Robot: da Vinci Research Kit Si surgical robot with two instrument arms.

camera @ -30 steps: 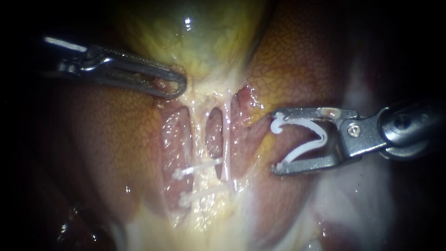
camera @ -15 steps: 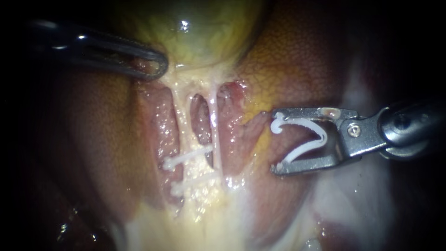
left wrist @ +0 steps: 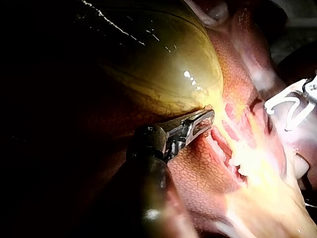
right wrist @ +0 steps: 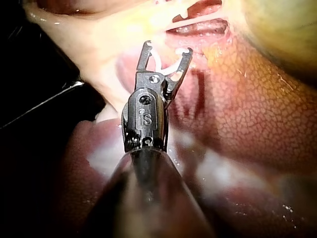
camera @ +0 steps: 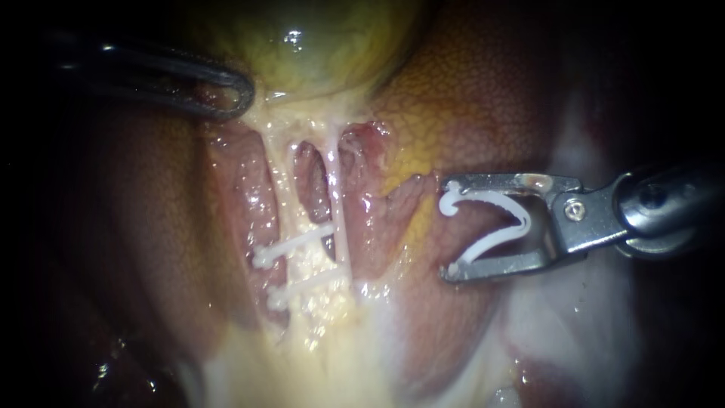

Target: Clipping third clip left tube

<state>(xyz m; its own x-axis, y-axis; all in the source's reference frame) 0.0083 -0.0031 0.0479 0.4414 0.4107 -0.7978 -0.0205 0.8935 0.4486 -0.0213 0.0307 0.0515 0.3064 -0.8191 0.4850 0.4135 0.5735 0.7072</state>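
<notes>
Small mark (right wrist: 144, 119) on right instrument (right wrist: 167, 49)

Gallbladder (camera: 325, 53) atop the liver (camera: 483, 98)

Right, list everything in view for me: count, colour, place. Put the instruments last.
gallbladder: one, yellow-green, top centre of the endoscope view.
liver: one, orange-red, around and below the gallbladder.
left tube: one, pale yellow-white, running down from the gallbladder.
right tube: one, white, beside the left tube with a gap between them.
closed clips: two, white, across the left tube, the second just below the first.
open clip: one, white, right of the tubes and clear of them.
left instrument: one, dark metal, jaws shut on the gallbladder's lower edge.
right instrument: one, silver metal, jaws spread, both holding the open clip.
</notes>
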